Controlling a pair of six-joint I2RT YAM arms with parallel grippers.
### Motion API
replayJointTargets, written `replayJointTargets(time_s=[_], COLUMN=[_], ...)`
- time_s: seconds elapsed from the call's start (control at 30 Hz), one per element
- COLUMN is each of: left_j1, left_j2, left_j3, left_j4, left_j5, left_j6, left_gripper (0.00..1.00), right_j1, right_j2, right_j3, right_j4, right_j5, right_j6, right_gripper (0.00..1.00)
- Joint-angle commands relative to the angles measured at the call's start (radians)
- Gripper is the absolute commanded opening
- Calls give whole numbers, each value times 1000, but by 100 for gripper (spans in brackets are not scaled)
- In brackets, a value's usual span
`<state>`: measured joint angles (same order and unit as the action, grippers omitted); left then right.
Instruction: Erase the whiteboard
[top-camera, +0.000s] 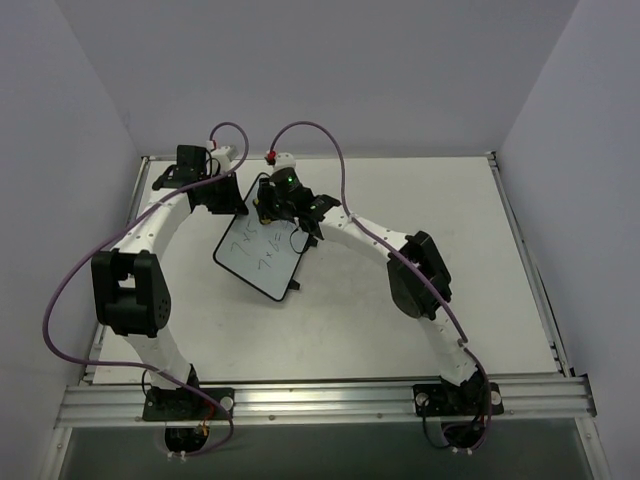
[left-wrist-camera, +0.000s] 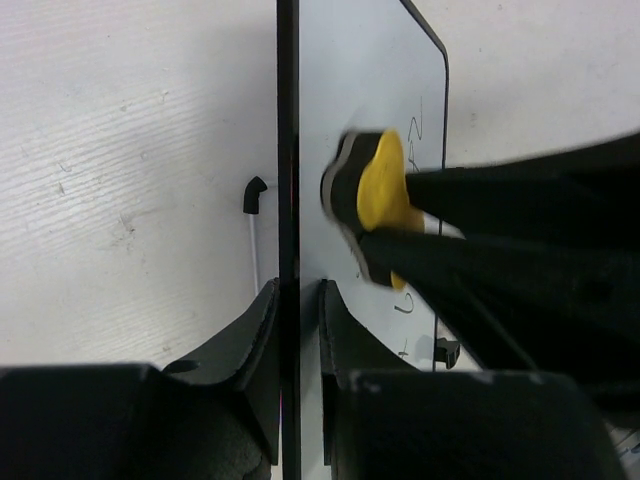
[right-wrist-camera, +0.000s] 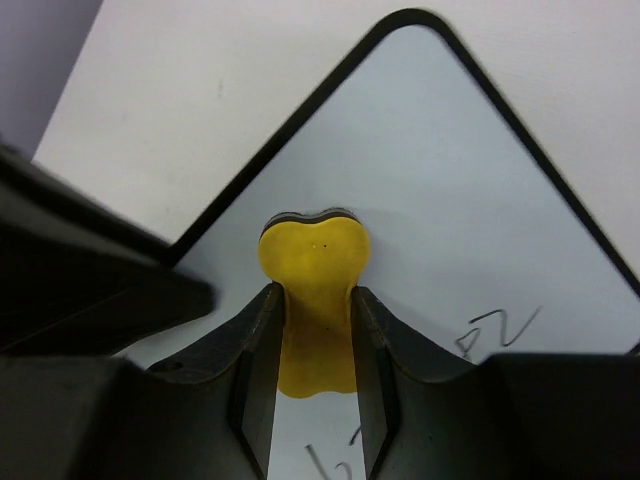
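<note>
The eraser (right-wrist-camera: 312, 300) and right fingers (right-wrist-camera: 255, 375) hide part of the writing (right-wrist-camera: 500, 335) on the whiteboard (right-wrist-camera: 450, 200).

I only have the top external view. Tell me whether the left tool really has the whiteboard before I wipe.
Observer: Yes. In the left wrist view the left tool is shut on the whiteboard at its black-framed edge, with one finger on each face.
Operator: Now confirm what the right tool is carrying.
Observer: The right wrist view shows the right tool shut on a yellow eraser. It is pinched at its narrow waist and sits over the white face near a rounded corner.
</note>
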<state>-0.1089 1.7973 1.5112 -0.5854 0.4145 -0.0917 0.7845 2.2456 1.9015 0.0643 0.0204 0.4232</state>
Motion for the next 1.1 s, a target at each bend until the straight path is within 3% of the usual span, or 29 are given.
replayJointTargets(time_s=[0.0,0.27,0.63,1.07], left_j1=[-57,-60,-66,-72], left_j2=[-9,-7,-9,1], left_j3=[-26,-28,-29,-26], left_j4=[4,4,6,12], left_j5=[-9,-17,-25,-22], left_j6=[58,58,61,56], left_gripper=[2,2,2,2], right_j1=[87,85,-22,-128], right_j2=[-50,-96,-162,-147], right_j3=[-71,-191,-513,-605], right_j4=[41,103,290,310], right_j5=[-59,-37,-43,-39], right_j6=[32,58,127,140], right_gripper=[13,12,11,10])
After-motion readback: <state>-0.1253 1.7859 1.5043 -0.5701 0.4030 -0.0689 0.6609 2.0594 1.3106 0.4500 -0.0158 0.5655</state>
